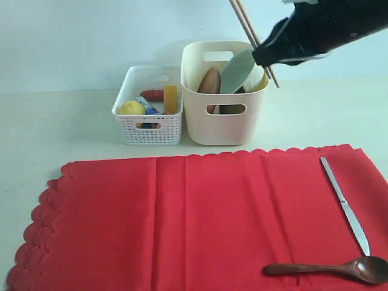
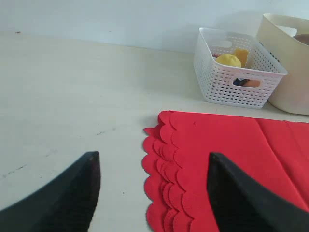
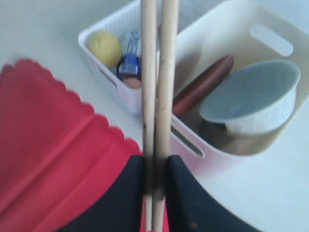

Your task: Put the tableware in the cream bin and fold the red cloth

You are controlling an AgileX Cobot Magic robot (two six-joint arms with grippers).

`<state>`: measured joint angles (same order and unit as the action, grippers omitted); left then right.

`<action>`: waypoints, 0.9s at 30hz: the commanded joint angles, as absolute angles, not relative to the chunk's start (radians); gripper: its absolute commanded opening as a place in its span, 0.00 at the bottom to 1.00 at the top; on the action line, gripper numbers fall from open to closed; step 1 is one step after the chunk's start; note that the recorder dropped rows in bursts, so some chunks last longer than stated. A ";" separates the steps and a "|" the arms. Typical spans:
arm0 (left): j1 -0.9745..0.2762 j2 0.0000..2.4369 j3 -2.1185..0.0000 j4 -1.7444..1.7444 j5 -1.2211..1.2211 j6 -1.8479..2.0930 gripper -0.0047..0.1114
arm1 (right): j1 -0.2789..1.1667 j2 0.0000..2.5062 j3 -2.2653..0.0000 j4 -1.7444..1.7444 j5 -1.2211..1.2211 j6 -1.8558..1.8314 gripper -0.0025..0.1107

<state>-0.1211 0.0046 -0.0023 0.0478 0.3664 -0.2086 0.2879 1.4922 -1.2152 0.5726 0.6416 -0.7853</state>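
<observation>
My right gripper (image 1: pixel 267 57) (image 3: pixel 155 162) is shut on the wooden chopsticks (image 1: pixel 245 24) (image 3: pixel 157 72) and holds them slanted above the cream bin (image 1: pixel 224 124) (image 3: pixel 270 19). Inside the bin a pale green-white bowl (image 1: pixel 239 70) (image 3: pixel 251 94) leans beside a brown plate (image 1: pixel 209 82) (image 3: pixel 203 84). The red cloth (image 1: pixel 182 224) (image 2: pixel 231 159) lies spread flat in front. At its right end lie a long silver knife (image 1: pixel 345 206) and a dark wooden spoon (image 1: pixel 339 268). My left gripper (image 2: pixel 152 157) hangs open over the cloth's scalloped left edge, holding nothing.
A low white perforated basket (image 1: pixel 148 130) (image 2: pixel 231 82) stands against the cream bin's left side. It holds a lemon (image 1: pixel 131 108) (image 3: pixel 104 47), a cheese wedge (image 1: pixel 171 97) and other food. Bare tabletop (image 2: pixel 72 96) stretches left of the cloth.
</observation>
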 commanded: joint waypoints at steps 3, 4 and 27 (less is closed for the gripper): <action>-0.118 0.000 0.000 0.041 0.360 -0.214 0.57 | 0.285 1.557 -1.217 0.814 0.435 -0.783 0.02; -0.118 0.000 0.000 0.041 0.360 -0.214 0.57 | 0.285 1.577 -1.226 0.820 0.419 -0.783 0.02; -0.118 0.000 0.000 0.041 0.360 -0.214 0.57 | 0.285 2.093 -1.533 0.906 0.411 -0.890 0.02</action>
<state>-0.1211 0.0046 -0.0023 0.0478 0.3664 -0.2086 0.2879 2.0884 -1.5227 0.9009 0.4220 -0.8630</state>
